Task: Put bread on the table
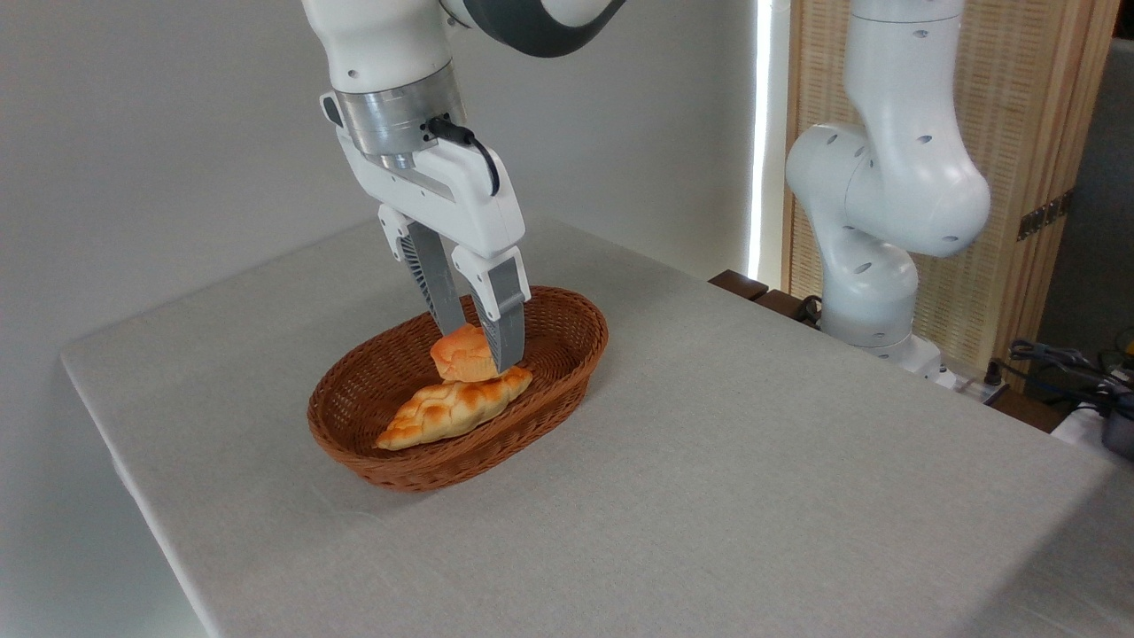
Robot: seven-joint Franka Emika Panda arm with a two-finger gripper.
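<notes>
Arm cut off at top of frame, only wrist and hand (pixel 479 340) visible, hanging over the basket (pixel 567 354). Hand open around the bread (pixel 461 354): one finger (pixel 503 323) crosses the bun's right side and hides it, the other goes down behind the bun at left, its tip out of sight. Bread sits inside the basket, toward the far half, just above the loaf (pixel 452 409); cannot tell whether bun's underside touches the loaf or is clear of it, the contact line is hidden. Loaf lies along the near side of the basket, pointed end at left, its right end partly behind the finger tip. Basket floor mostly hidden by the two breads. Basket stands on the table (pixel 753 461), left of middle. Table's near edge and right corner cut off by the frame; left edge drops out of view. Second white arm base (pixel 873 248) at far right, beyond the table, top cut off. Cables (pixel 1063 363) and dark items at right edge, too small to identify. Black cable (pixel 474 146) at the wrist. No readable writing, labels or brands anywhere
</notes>
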